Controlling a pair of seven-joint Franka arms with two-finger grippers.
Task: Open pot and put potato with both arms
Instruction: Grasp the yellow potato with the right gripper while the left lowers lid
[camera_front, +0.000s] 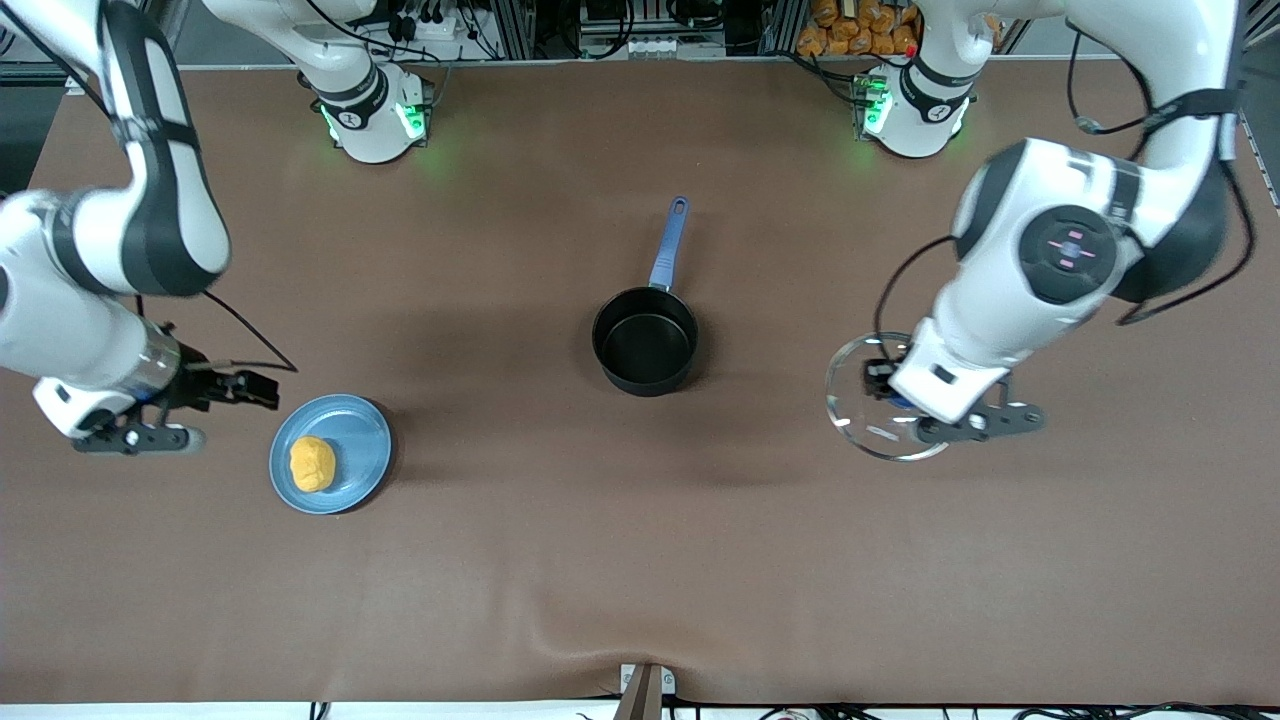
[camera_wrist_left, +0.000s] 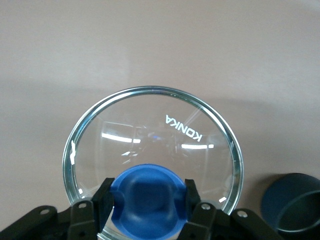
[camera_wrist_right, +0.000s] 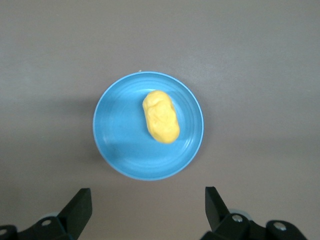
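On the brown cloth-covered table (camera_front: 640, 560) stand one small round black saucepan (camera_front: 645, 342) with a long straight blue handle, one flat light-blue plate (camera_front: 355, 455), one lumpy yellow-orange potato (camera_front: 312, 464) and one round glass lid (camera_front: 862, 425) with a blue knob (camera_wrist_left: 147, 197). Two white jointed arms reach in. The left gripper (camera_wrist_left: 147, 200) is clenched on the knob, holding the lid over bare cloth toward the left arm's end of the table, well apart from the uncovered saucepan at the middle. The right gripper (camera_wrist_right: 147, 207) hangs with its fingers (camera_wrist_right: 80, 205) spread wide and nothing between them, just beside the plate; the potato lies on the plate, clear of those fingers. Cables and metal framing run along the edge where the bases stand.
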